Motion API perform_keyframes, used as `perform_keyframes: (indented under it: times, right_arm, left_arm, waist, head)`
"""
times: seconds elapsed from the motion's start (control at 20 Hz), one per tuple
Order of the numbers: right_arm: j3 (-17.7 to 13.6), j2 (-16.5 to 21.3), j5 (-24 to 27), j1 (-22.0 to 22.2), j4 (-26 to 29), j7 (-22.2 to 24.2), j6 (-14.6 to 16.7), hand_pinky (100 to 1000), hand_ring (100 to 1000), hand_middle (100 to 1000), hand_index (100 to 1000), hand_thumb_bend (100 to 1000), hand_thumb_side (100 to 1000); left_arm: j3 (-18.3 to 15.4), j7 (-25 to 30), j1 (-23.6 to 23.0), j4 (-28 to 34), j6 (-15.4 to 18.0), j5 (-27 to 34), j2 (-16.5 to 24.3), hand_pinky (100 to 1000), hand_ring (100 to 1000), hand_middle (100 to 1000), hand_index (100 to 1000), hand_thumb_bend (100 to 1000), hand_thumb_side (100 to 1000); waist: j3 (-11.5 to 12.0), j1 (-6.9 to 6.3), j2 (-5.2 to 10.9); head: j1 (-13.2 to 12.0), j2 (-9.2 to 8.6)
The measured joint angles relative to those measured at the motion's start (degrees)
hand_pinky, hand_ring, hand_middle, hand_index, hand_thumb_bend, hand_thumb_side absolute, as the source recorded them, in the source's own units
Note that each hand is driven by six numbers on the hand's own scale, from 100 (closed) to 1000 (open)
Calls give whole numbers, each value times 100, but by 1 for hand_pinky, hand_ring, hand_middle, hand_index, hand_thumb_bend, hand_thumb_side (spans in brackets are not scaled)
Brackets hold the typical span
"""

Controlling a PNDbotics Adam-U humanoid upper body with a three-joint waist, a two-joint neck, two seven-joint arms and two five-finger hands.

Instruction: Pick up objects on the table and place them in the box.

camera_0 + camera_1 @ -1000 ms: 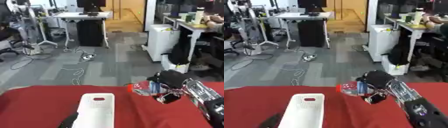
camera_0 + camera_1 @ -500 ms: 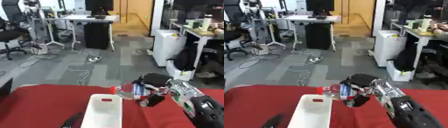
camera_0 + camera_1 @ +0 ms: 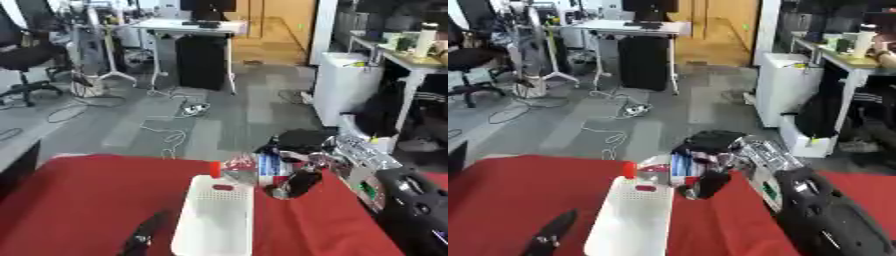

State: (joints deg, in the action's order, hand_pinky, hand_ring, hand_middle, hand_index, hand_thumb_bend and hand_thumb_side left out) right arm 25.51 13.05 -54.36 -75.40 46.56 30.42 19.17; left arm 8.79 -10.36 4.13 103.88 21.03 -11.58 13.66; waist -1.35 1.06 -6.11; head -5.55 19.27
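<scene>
My right hand (image 3: 293, 162) is shut on a clear plastic bottle (image 3: 249, 169) with a red cap and a blue-and-white label, held on its side. The bottle hangs over the far end of the white box (image 3: 215, 217), cap pointing left. That box is a long perforated basket lying lengthwise on the red table (image 3: 87, 200), and what I can see of its inside holds nothing. My left hand (image 3: 143, 236) shows only as dark fingers at the lower edge, just left of the box, apparently relaxed.
The table's far edge (image 3: 122, 159) runs just behind the box. Beyond it lie grey office floor with cables (image 3: 166, 135), a white desk (image 3: 188, 27) and a white cabinet (image 3: 350, 85).
My right hand has carried the bottle leftward, from right of the box to over its far end. The camera has also shifted, so the whole scene sits differently.
</scene>
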Motion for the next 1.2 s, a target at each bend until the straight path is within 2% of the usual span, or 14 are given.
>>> perform_keyframes:
  times: [0.55,0.95,1.0,1.05,1.2]
  right_arm:
    - [-121,-540,-656,-37,-467,-192,202,100,100,162,477,135,504]
    - [-319,-688,-1208,-37,-809,-428,334,100,100,176,481,136,511]
    - [-327,-705,-1249,-37,-833,-458,349,100,100,178,481,128,537]
    - [-337,-712,-1285,-37,-854,-483,365,100,100,181,482,136,512]
    - [-358,-730,-1381,-37,-886,-550,403,100,100,196,484,134,517]
  left_arm:
    - [42,64,3,-13,18,47,1,1000,979,917,970,578,864]
    - [73,90,52,-29,18,75,-1,1000,978,916,969,582,863]
    - [74,92,53,-29,20,79,-1,1000,978,916,969,582,863]
    - [76,95,55,-29,22,82,-2,1000,978,916,969,582,863]
    - [102,101,61,-29,25,95,-3,1000,978,916,969,583,862]
  waist:
    - [237,43,61]
    - [356,60,74]
    - [358,60,74]
    - [368,60,74]
    - [401,56,74]
  head:
    - [-1,82]
    - [-5,71]
    - [-5,67]
    - [-5,53]
    - [-5,12]
